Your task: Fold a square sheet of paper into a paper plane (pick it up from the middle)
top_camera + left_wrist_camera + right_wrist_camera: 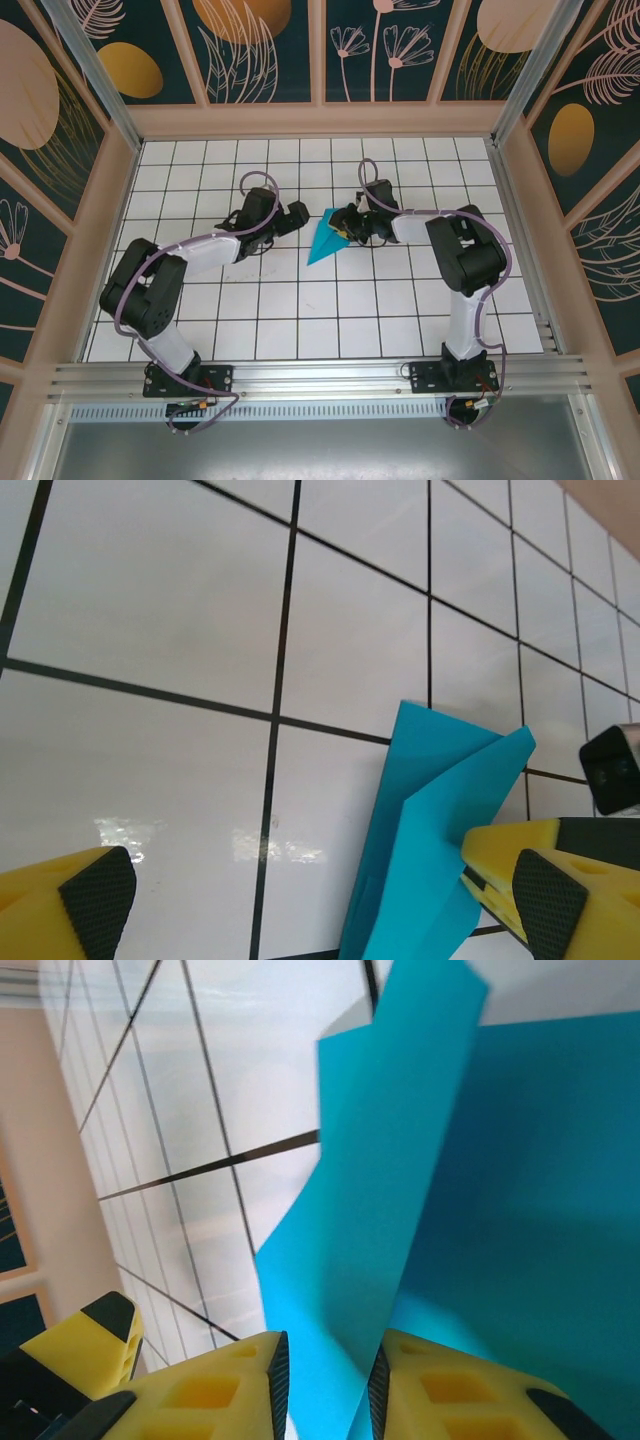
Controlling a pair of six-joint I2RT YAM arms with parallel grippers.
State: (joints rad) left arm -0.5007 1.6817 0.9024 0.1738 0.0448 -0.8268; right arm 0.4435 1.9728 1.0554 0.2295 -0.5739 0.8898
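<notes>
White gridded table (300, 320) carried the folded teal sheet of paper (326, 243) just beyond its middle. The left gripper (320, 895) gaped wide, holding nothing, with the paper clear of its fingers. The right gripper (328, 1380) was closing its narrowed fingers on the paper.

No text, label, brand, number or sign can be read in any of the views.
</notes>
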